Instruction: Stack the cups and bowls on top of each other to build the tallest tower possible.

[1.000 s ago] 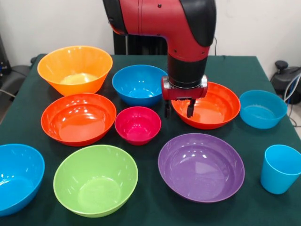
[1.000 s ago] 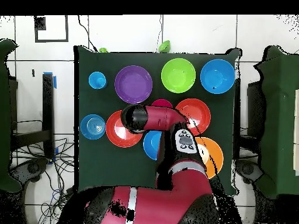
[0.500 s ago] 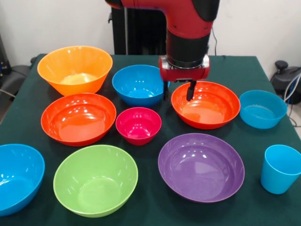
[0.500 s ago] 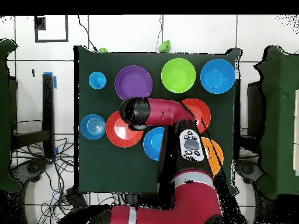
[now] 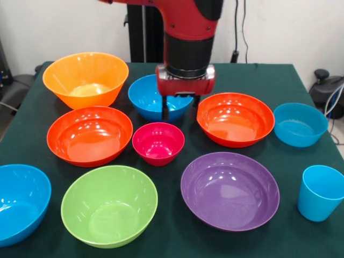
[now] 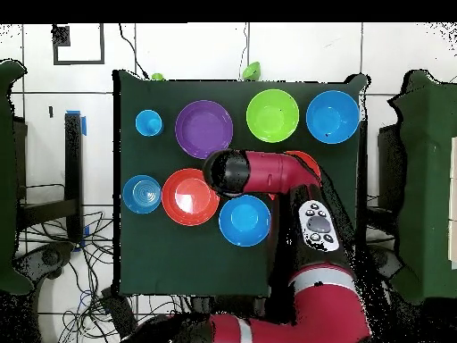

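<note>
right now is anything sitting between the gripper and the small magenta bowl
Nothing visible is. In the front view the gripper hangs above the near rim of the blue bowl, and the small magenta bowl lies just in front of it, empty, with only bare table cloth between the two bowls.

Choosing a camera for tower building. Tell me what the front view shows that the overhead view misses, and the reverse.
Front only: the yellow-orange bowl, the magenta bowl and the gripper, fingers open. Overhead only: the white tiled floor around the table; the arm hides those bowls. Both: the purple bowl, lime bowl and light-blue tumbler.
</note>
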`<state>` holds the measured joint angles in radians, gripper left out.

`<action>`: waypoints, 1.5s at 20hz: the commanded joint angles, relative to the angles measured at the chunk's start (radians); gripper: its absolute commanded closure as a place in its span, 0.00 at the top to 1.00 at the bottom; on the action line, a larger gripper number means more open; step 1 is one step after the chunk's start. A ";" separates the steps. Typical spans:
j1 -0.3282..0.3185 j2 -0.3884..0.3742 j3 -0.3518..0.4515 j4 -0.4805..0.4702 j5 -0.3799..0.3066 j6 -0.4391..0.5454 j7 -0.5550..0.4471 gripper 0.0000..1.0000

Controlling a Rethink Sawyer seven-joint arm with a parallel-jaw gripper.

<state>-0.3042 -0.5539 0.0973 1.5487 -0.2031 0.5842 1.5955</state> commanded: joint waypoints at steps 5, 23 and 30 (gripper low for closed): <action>-0.090 0.126 0.190 0.007 -0.140 -0.159 -0.123 1.00; -0.074 0.148 0.232 -0.012 -0.113 -0.111 -0.037 1.00; -0.071 0.150 0.231 -0.019 -0.118 -0.118 -0.025 1.00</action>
<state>-0.3934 -0.4660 0.2416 1.5513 -0.2750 0.4603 1.5955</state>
